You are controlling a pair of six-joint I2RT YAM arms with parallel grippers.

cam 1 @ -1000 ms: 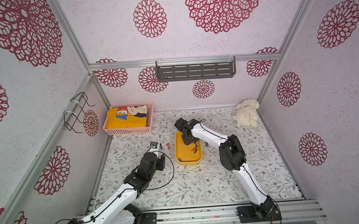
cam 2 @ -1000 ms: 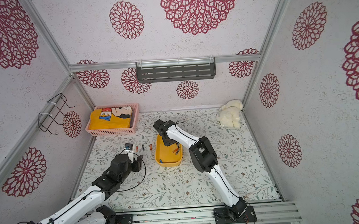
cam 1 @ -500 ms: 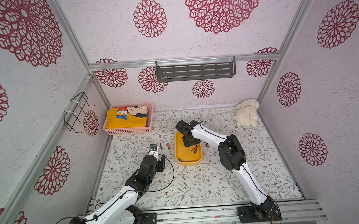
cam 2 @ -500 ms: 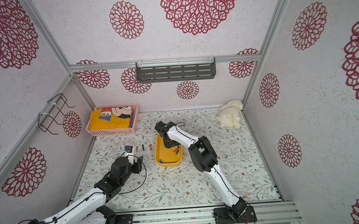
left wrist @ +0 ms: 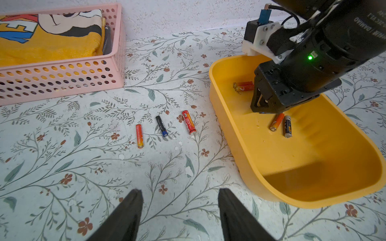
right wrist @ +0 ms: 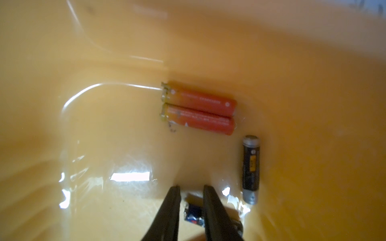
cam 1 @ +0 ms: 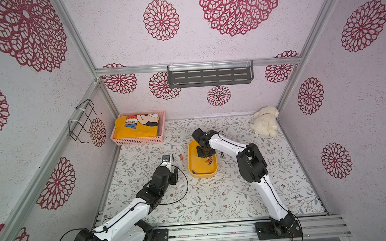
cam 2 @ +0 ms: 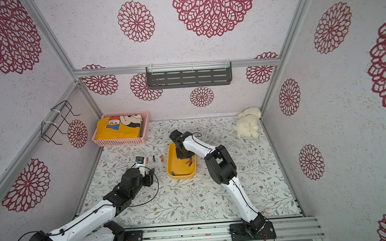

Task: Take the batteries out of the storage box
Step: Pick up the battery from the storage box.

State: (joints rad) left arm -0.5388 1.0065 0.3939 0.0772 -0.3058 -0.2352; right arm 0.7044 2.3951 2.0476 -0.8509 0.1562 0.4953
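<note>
Fingers (right wrist: 169, 208) flank a blue battery (right wrist: 193, 215) in the box (right wrist: 104, 62).

Yellow-orange storage box (left wrist: 302, 167), with orange batteries (right wrist: 199, 102) and a blue battery (right wrist: 193, 216) inside. The pale table (left wrist: 62, 146) carries grey-green leafy sprigs.

The right gripper (right wrist: 191, 188) and its arm fill the far half of the storage box (cam 1: 203, 175), while the near half lies open from above. Three batteries (left wrist: 160, 128) lie on the table just beside the box's wall that faces the pink basket (left wrist: 62, 79). The table off the box's near end is bare.
</note>
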